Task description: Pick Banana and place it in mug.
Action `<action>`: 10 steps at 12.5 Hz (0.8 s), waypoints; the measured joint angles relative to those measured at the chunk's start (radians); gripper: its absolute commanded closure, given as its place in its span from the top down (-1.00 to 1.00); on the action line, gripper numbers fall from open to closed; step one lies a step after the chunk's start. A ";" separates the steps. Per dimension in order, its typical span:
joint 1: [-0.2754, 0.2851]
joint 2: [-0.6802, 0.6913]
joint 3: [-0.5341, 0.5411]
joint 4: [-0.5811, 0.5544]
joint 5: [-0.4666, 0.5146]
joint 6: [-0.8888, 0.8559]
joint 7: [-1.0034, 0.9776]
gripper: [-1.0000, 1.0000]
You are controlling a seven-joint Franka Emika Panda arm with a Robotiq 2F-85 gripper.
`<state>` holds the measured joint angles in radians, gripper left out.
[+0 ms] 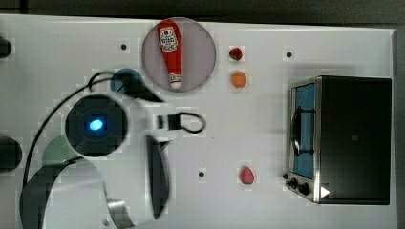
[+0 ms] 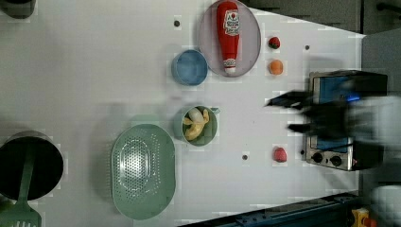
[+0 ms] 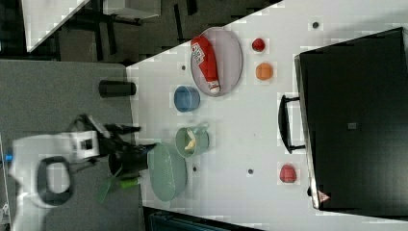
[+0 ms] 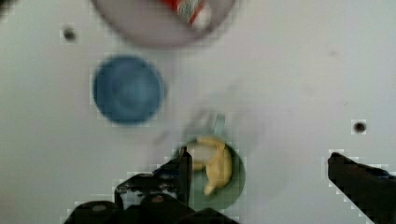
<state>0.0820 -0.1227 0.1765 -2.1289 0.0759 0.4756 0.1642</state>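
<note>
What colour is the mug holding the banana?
Muted sea-green mug; clearest in the left view, banana inside.

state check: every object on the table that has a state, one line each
banana: lying inside the mug, released
mug: upright, holding the banana
end effector: open, empty, above the mug
blue cup: upright, empty
ketchup bottle: lying flat on the plate
colander: open side up, empty
toaster oven: door shut
</note>
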 measured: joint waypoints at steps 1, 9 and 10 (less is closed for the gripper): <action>-0.027 -0.028 -0.031 0.066 -0.005 -0.055 0.000 1.00; -0.061 -0.090 -0.254 0.256 -0.107 -0.359 -0.001 1.00; -0.061 -0.088 -0.267 0.255 -0.097 -0.361 -0.004 1.00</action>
<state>0.0212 -0.2109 -0.0906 -1.8740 -0.0208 0.1146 0.1599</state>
